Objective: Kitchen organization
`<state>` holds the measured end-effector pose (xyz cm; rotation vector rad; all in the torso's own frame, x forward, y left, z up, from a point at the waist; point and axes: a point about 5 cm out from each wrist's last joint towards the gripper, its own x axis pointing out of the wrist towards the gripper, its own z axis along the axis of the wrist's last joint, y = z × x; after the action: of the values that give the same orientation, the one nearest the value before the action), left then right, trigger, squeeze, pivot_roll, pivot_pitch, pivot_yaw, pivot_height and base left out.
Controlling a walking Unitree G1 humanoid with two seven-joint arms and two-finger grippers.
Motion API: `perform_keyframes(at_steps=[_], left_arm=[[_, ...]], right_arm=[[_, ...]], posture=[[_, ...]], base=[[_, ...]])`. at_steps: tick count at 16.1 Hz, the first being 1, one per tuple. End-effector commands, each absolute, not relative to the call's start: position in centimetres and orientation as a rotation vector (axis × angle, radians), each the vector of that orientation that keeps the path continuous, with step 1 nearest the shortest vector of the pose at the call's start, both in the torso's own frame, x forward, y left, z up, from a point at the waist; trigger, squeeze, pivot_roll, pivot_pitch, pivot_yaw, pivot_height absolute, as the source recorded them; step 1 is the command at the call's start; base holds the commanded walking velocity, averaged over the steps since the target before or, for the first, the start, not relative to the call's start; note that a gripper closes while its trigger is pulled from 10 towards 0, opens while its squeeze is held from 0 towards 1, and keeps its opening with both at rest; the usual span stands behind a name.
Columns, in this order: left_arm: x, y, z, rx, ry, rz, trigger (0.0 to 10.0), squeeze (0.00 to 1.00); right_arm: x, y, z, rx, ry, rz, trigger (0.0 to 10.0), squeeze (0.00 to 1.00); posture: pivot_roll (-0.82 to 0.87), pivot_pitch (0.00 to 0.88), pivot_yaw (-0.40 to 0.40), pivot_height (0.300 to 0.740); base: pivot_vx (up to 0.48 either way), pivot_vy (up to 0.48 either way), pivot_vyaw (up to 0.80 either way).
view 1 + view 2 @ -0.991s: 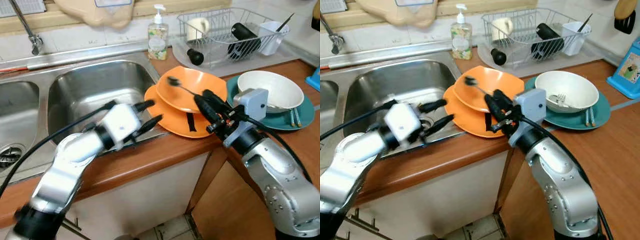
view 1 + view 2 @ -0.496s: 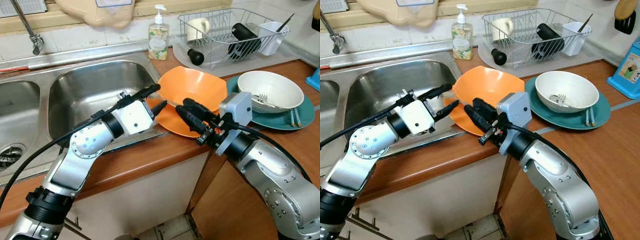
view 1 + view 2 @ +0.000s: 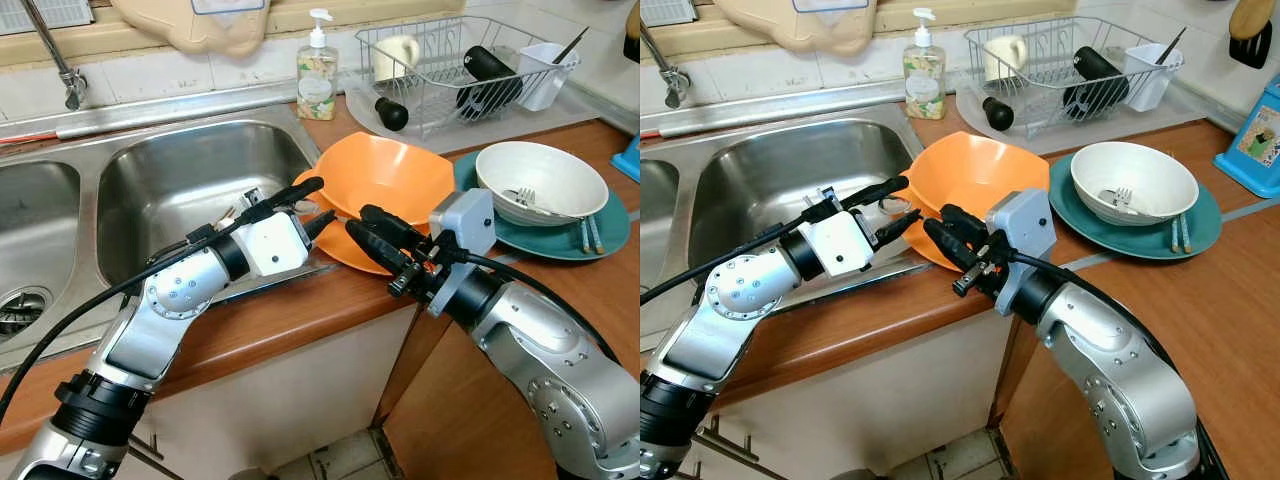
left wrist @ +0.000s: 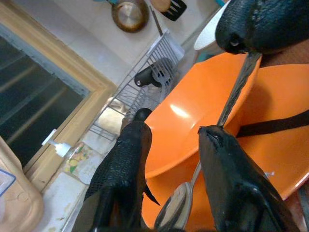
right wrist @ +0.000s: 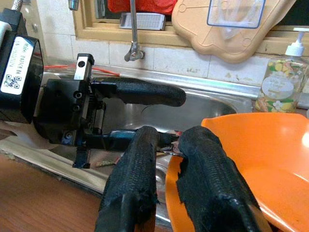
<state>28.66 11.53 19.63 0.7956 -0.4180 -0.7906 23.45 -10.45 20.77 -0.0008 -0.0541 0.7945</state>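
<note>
Change: over the last second the right claw (image 3: 372, 238) has drawn back from above the orange bowl toward the sink side, bringing the thin metal spoon (image 4: 227, 107) low; the left claw (image 3: 310, 205) has swung in to meet it.
Head views: a glossy orange plastic bowl stacked on an orange plate sits on the brown wooden worktop (image 3: 300, 310) beside the stainless steel sink basin (image 3: 190, 175); both claws meet at the dishes' sink-side rim. A white bowl on a teal plate (image 3: 540, 180) and a wire dish rack (image 3: 450, 60) stand beyond.
Left wrist view: fingers spread, spoon shaft between them, not gripped.
Right wrist view: fingers (image 5: 140, 188) pressed together, pinching the spoon.
Risk: a handover released early would likely drop the spoon into the basin; crowded fingers could nudge the dishes.
</note>
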Motion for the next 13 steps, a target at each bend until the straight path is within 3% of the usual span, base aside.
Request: perform_keyframes(at_steps=[1, 8, 12, 13], left_arm=[[28.45, 11.36, 19.86, 0.814, -0.425, -0.84, 10.0, 0.0], [27.76, 12.33, 19.76, 0.878, -0.34, -0.956, 10.0, 0.0], [28.46, 11.97, 19.96, 0.901, -0.361, -0.913, 10.0, 0.0], [28.69, 11.9, 20.01, 0.905, -0.365, -0.895, 8.7, 0.0]], right_arm=[[23.33, -10.11, 21.47, -0.023, -0.087, 0.805, 0.0, 0.0], [23.49, -9.97, 21.32, -0.03, -0.079, 0.803, 0.0, 0.0], [23.36, -9.64, 21.45, -0.027, -0.081, 0.827, 0.0, 0.0], [23.29, -9.56, 21.48, -0.026, -0.081, 0.832, 0.0, 0.0]], posture=[[-0.09, 0.0, 0.039, 0.74], [-0.09, 0.0, 0.035, 0.74], [-0.09, 0.0, 0.035, 0.74], [-0.09, 0.0, 0.035, 0.74]], base=[[0.0, 0.0, 0.0], [0.0, 0.0, 0.0], [0.0, 0.0, 0.0], [0.0, 0.0, 0.0]])
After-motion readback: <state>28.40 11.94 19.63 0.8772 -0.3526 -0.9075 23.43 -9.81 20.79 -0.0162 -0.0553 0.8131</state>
